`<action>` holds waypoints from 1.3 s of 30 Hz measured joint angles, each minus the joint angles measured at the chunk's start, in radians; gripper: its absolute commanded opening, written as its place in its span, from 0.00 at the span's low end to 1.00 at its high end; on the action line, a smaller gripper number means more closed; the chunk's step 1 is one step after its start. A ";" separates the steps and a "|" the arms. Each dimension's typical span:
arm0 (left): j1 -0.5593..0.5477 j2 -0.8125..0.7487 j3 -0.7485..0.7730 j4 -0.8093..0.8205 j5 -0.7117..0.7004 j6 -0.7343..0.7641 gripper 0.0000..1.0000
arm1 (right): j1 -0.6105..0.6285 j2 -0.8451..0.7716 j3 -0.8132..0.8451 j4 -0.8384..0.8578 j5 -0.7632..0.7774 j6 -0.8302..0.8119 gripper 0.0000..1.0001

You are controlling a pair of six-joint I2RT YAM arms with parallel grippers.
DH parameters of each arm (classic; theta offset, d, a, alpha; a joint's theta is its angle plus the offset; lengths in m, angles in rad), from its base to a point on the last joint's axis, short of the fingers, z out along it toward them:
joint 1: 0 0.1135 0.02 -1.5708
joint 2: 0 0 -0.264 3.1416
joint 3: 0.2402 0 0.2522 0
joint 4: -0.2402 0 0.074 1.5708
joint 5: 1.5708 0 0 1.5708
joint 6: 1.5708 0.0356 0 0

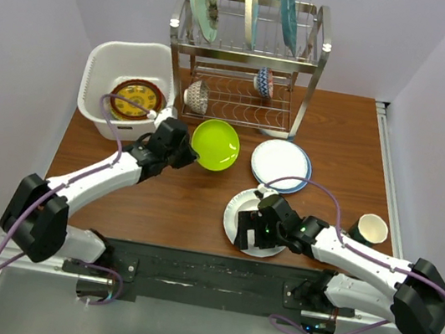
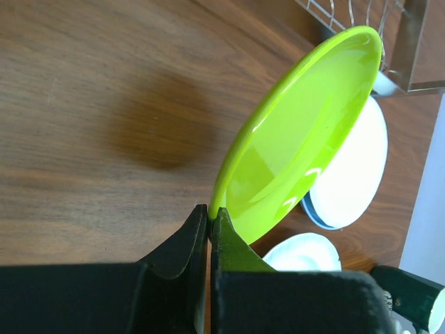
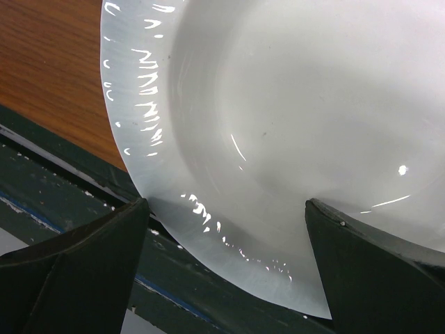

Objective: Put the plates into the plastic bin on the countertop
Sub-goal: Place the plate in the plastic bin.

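The left claw (image 2: 208,216) is squeezed shut on the rim of the green plate (image 2: 299,139). It holds the plate tipped up and off the table (image 1: 158,199), so a dark shadow lies under it. The plate hangs just to the right of the bin (image 1: 109,52), not over it yet. The right claw (image 3: 222,209) is spread as wide as it goes, with one finger on each side of the near edge of a white plate (image 3: 278,104). I cannot tell if the fingers touch it. This plate lies flat at the front edge of the table. Past it lies another white plate with blue at its edge (image 1: 280,163). Three more plates (image 1: 251,2) stand up in the top of the metal rack (image 1: 238,93). Only one plate, red and yellow (image 1: 136,100), lies in the bin. So the job has only begun, and most plates are left to move.
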 measured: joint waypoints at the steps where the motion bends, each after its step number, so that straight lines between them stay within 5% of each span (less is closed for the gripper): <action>1: 0.001 -0.005 0.007 -0.009 -0.003 0.001 0.00 | 0.000 0.000 0.000 0.000 0.000 0.000 0.99; 11: 0.069 -0.077 0.022 -0.072 -0.012 0.041 0.00 | 0.000 0.000 0.000 0.000 0.000 0.000 0.99; 39: 0.639 -0.197 0.124 -0.154 0.248 0.202 0.00 | 0.000 0.000 0.000 -0.001 0.000 0.000 0.99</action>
